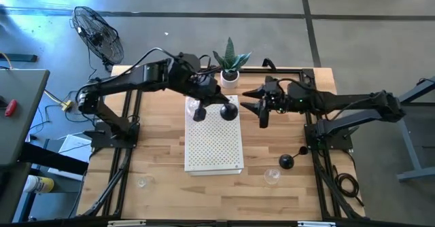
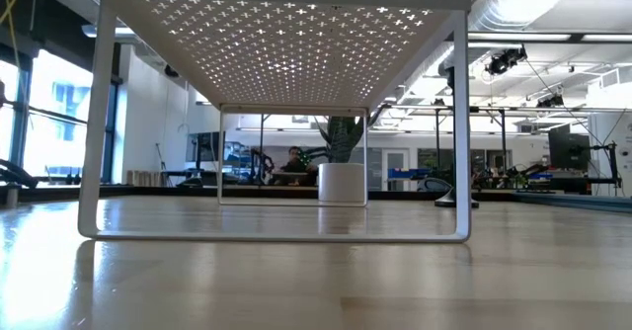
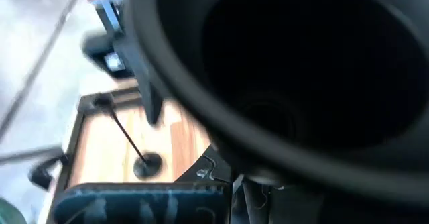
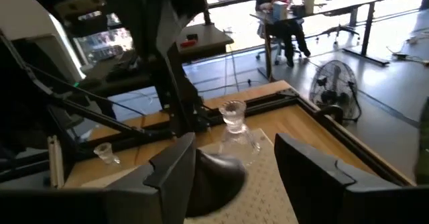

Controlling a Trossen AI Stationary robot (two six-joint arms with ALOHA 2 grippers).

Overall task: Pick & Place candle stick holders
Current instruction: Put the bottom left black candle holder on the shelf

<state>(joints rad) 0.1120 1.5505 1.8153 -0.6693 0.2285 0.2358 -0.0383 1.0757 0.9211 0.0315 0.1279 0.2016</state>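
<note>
A white perforated stand [image 1: 214, 145] sits mid-table. My left gripper [image 1: 204, 98] is over its far end, shut on a black candle stick holder [image 1: 198, 113] whose hollow base [image 3: 301, 70] fills the left wrist view. A clear glass holder [image 4: 234, 133] rests on the stand's far end. My right gripper [image 1: 260, 109] is open just right of the held holder, its fingers [image 4: 167, 177] level with that black base [image 4: 214, 177], touching nothing. A second black holder [image 1: 287, 161] and a glass holder [image 1: 272, 176] sit on the table at the right. My left gripper holds the black holder with the underside of its domed base [image 3: 301, 70] turned toward the wrist camera. The base hides the fingers and the place of contact. The holder is tilted over the stand's far end; it does not touch the stand.
A white pot with a green plant [image 1: 230, 67] stands at the far edge behind the stand. Another glass holder [image 1: 143, 183] sits at the near left. Black frame rails [image 1: 126, 152] run along both sides of the table. A fan [image 1: 98, 33] stands on the floor.
</note>
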